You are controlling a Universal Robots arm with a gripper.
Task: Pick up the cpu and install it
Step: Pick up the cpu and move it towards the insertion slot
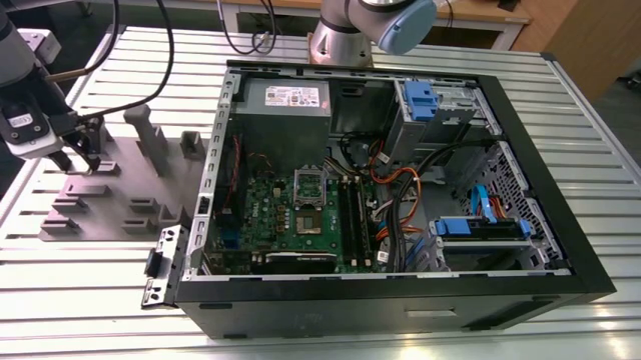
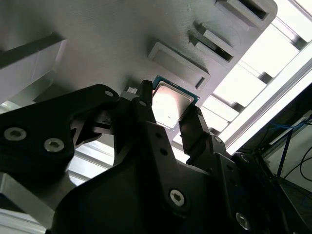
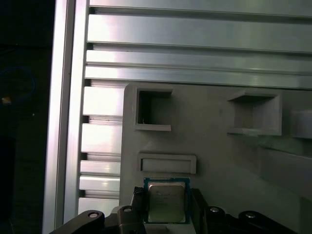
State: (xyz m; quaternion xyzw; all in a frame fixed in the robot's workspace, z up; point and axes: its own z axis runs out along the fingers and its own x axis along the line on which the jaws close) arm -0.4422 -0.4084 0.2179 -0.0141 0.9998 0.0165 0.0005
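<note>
On the slatted worktop [image 1: 100,300], at the exterior view's left, your tool [image 1: 80,161] pinches the cpu [image 2: 170,102] over the grey holder [image 1: 130,187].

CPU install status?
Done: claw sits at the cpu on the grey fixture. In hand: the pickup; grip unclear, cpu not visibly lifted. Left: the install; the cpu is nowhere near the motherboard inside the open case.

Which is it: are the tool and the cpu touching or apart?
Touching. In the first wrist view the tool meets the cpu on both sides, with no gap at either edge.
</note>
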